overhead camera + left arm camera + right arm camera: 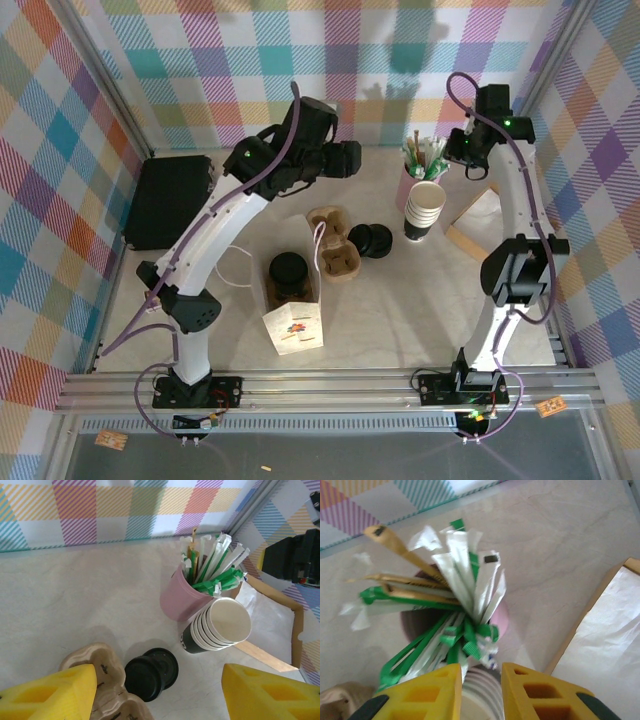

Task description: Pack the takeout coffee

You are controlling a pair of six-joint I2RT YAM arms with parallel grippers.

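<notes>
In the paper bag (296,326) sits takeout coffee (290,268); pink cup (175,601) holds straws (214,564); left gripper (159,681) released, right gripper (481,681) unclear.

Overhead; wrist close-ups sharing pink cup (177,600)

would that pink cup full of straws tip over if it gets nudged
Probably tippy: the pink cup is narrow and its wrapped straws fan out well above the rim. Likely light, so a nudge might slide it. The stack of paper cups beside it may brace that side.
</notes>
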